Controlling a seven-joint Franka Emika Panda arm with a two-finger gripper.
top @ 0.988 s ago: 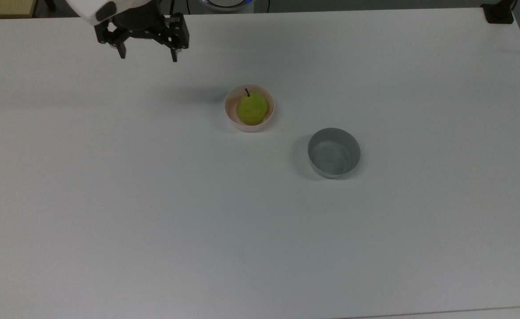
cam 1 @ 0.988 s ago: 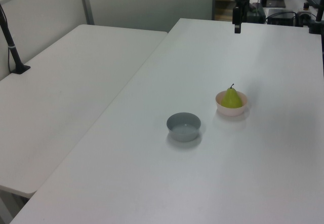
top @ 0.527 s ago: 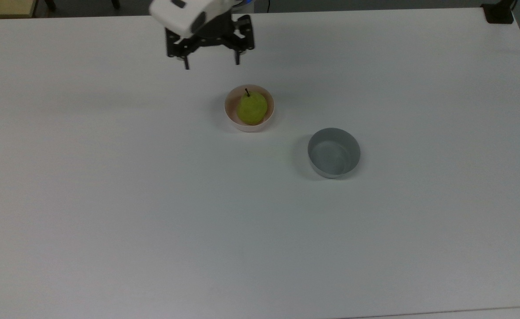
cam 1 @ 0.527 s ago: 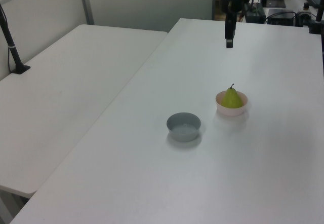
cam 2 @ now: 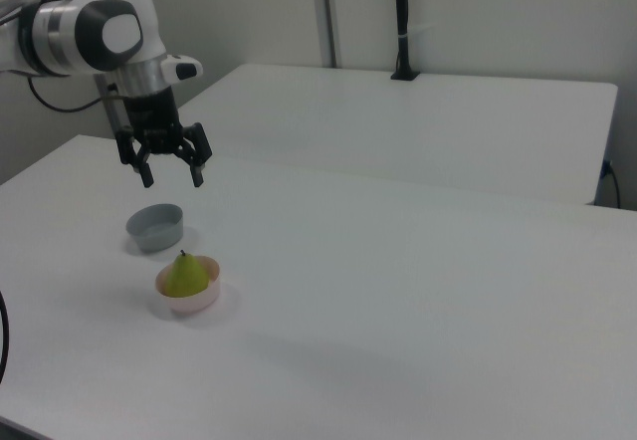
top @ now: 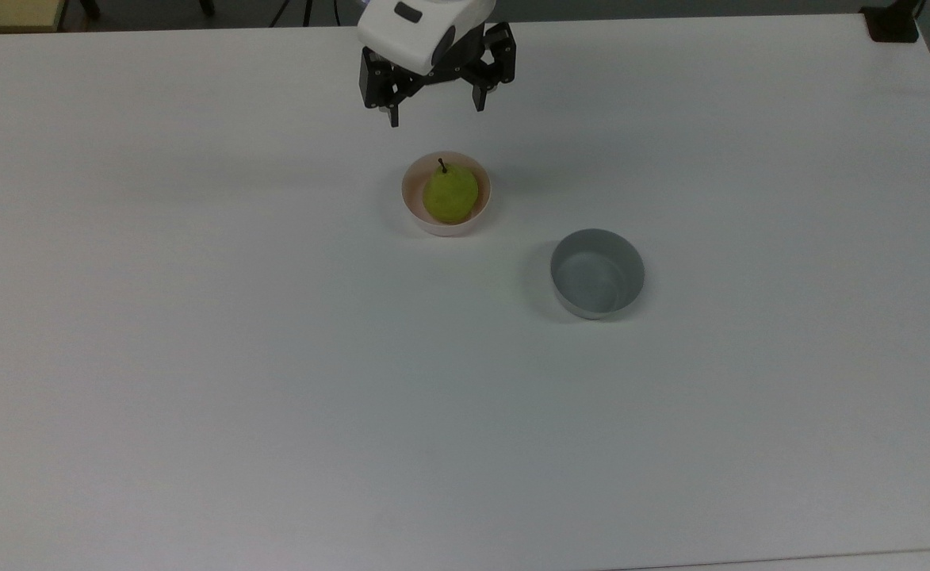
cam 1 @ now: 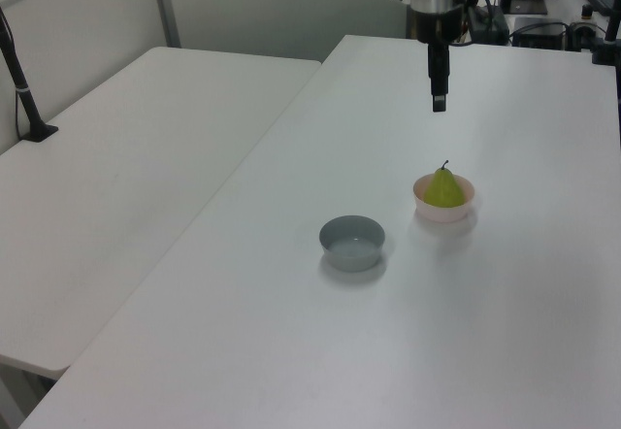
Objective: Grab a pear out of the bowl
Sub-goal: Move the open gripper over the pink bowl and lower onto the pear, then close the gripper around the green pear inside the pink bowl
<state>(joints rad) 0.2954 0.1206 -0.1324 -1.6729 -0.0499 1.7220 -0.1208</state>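
Above the bench, near its far edge in the top view, the gripper hangs with fingers spread wide and nothing between them. Just below it in the top view sits the bowl, pale pink, with the pear upright inside, stem up. Nearer the top view's right edge stands a grey bowl, holding nothing, well apart from the gripper. Since a second ago the gripper has travelled rightward along the far edge in the top view, from the far-left area to almost over the pear.
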